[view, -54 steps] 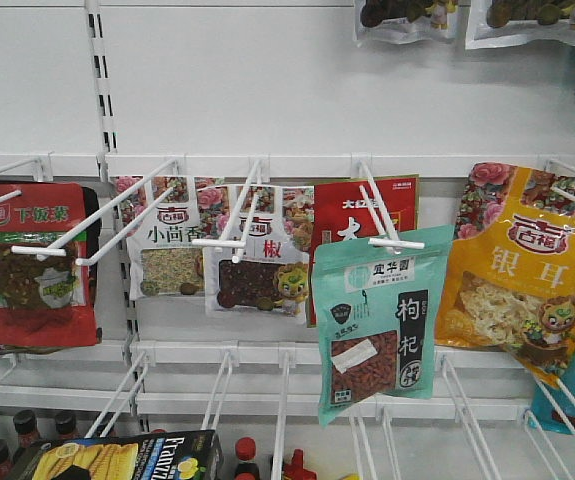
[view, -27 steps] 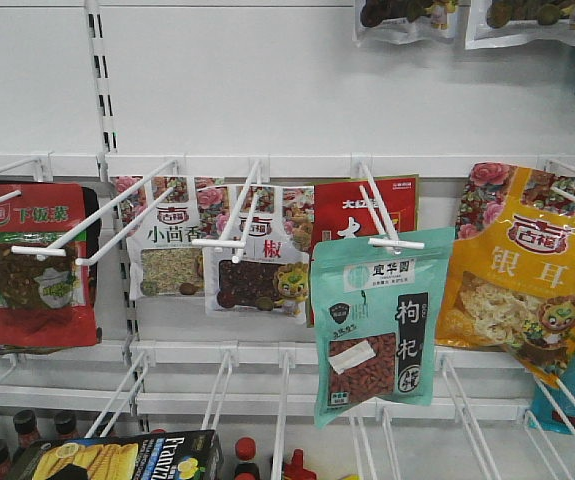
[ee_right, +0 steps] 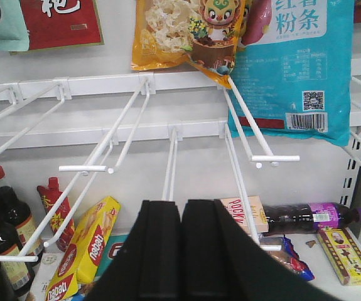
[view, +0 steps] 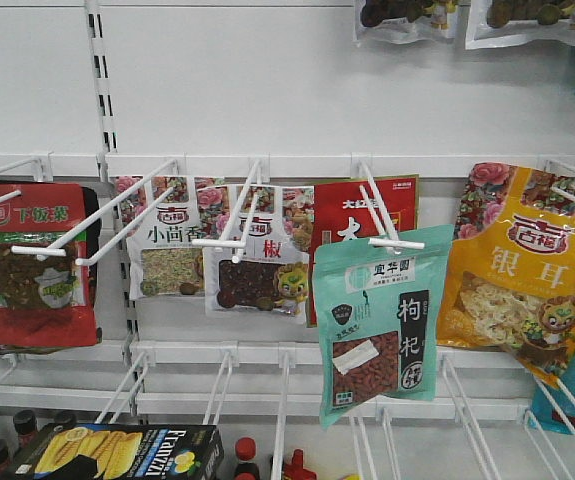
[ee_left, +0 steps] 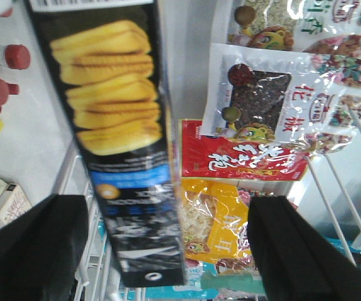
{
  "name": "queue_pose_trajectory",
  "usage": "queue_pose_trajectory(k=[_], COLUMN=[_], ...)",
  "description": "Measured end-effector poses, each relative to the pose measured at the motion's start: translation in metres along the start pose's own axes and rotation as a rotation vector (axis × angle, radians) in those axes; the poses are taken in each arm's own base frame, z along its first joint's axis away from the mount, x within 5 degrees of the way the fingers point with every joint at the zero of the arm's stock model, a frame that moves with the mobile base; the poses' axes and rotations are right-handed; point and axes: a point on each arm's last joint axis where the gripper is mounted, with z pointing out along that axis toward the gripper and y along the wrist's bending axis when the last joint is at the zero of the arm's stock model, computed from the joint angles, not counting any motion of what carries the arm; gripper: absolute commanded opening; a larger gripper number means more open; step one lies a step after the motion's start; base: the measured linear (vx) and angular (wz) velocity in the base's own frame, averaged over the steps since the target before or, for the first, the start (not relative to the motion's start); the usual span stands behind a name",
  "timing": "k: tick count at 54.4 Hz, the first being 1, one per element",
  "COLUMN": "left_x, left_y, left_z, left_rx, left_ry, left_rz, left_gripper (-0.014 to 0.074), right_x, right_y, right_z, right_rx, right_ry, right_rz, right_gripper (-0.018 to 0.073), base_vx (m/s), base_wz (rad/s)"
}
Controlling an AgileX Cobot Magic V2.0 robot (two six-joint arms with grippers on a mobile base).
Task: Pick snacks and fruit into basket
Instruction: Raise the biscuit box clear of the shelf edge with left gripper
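Left wrist view: black-and-blue cardboard carton picturing yellow biscuits (ee_left: 120, 125) sits between the wide-set fingers of the left claw (ee_left: 171, 200). Its top is cut off, and a gap shows on one side, so I cannot tell if it is gripped. Teal glossy pouch with a red-berry window (view: 372, 320) hangs on a white wire hook (view: 395, 243), half covering a red packet (view: 362, 205), beside a yellow-orange pouch (view: 522, 270). Right claw (ee_right: 181, 251) is pressed closed and empty.
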Motion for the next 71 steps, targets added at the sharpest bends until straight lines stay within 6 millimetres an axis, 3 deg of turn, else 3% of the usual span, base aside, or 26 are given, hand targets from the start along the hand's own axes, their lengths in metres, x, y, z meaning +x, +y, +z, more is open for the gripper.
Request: queue_pose_trajectory(k=[71], left_x=[-0.0034], left_y=[0.0018], left_z=[-0.0001], left_rx=[-0.02], left_ry=[-0.038], left_rz=[-0.016], left_gripper=[0.0594], right_x=[0.0], right_y=[0.0], right_z=[0.0], right_rx=[0.0], right_ry=[0.0], right_rz=[0.0], right_gripper=[-0.0008], base_vx=[0.0], base_wz=[0.0])
